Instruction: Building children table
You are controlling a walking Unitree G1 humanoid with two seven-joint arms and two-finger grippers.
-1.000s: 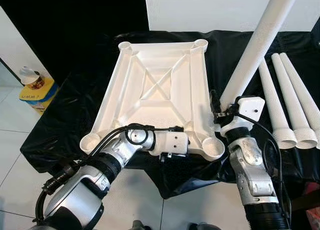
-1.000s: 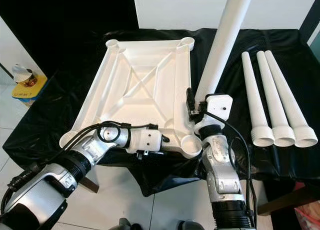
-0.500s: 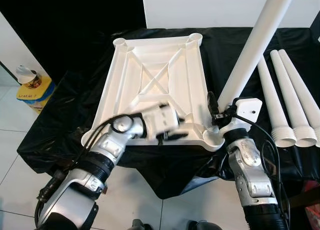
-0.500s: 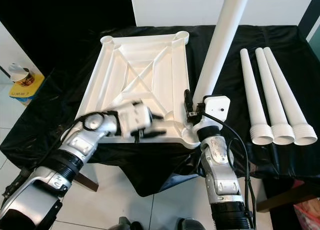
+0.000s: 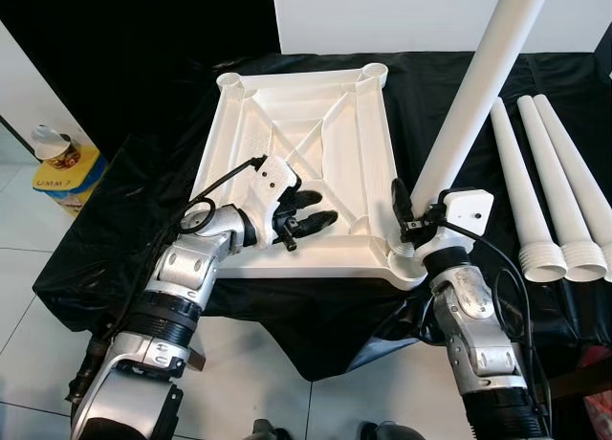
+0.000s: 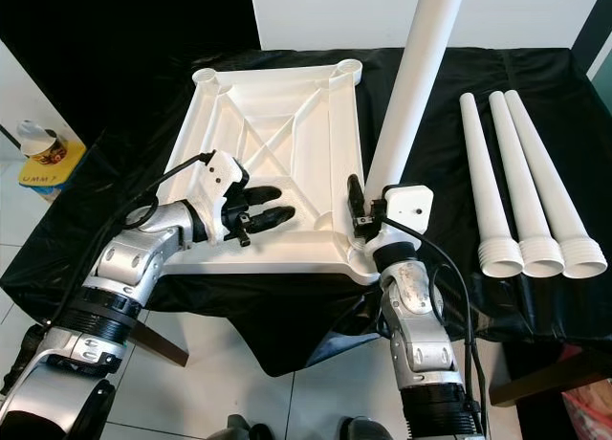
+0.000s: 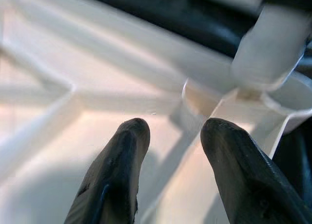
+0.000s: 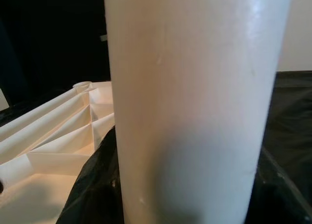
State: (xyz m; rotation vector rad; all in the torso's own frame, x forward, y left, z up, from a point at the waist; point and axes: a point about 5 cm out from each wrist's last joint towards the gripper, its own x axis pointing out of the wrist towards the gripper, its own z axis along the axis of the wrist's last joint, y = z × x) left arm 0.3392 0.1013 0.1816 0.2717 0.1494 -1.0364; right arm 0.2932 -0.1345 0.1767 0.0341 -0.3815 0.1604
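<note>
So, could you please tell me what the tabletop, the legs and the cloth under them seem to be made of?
Tabletop: probably moulded white plastic, matte, going by its cast ribs and corner sockets. Legs: apparently the same smooth white plastic, hollow at the ends, including the one in the right tool. Cloth: thin black sheet, slightly glossy and creased, possibly plastic film.

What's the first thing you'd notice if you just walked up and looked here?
A tall white table leg stands upright at the near right corner of the upturned white tabletop, held by the right tool. The left tool hovers open over the tabletop's ribs. Three spare legs lie side by side on the black cloth to the right.
</note>
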